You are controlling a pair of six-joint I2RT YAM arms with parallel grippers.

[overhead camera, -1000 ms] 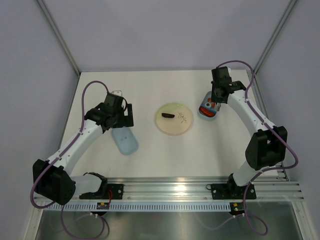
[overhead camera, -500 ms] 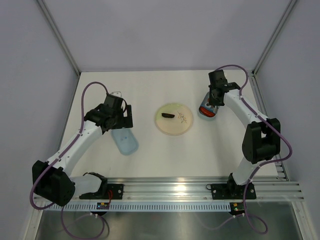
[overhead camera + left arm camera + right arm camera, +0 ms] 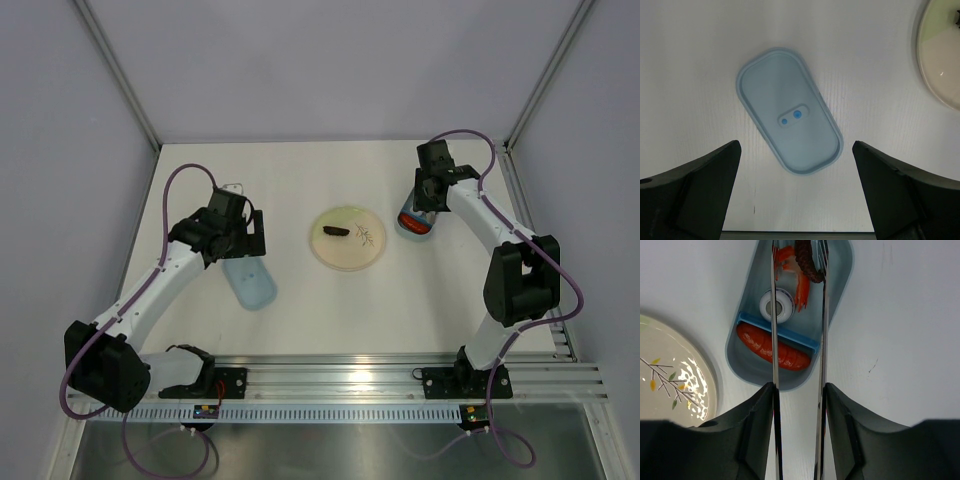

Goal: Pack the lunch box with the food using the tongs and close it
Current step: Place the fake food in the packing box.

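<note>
The pale-blue lunch box [image 3: 415, 222] stands right of the plate, and in the right wrist view its tub [image 3: 747, 367] holds a red sausage [image 3: 795, 356], a shrimp [image 3: 801, 287] and a small round piece [image 3: 785, 305]. My right gripper [image 3: 799, 390] is shut on the silver tongs [image 3: 823, 340], whose arms reach into the tub. A dark brown piece [image 3: 807, 262] lies between the tong tips, against the right arm. The blue lid [image 3: 789, 116] lies flat on the table. My left gripper [image 3: 796, 190] hangs open above the lid, holding nothing.
The round pale-yellow plate [image 3: 345, 255] sits mid-table with one dark food piece [image 3: 335, 231] on it. Its edge shows in the left wrist view [image 3: 940, 55] and in the right wrist view [image 3: 670, 370]. Frame posts stand at the back corners.
My right wrist has lowered a little over the lunch box, and the tong arms have spread apart. The left arm and the lid have not moved.
</note>
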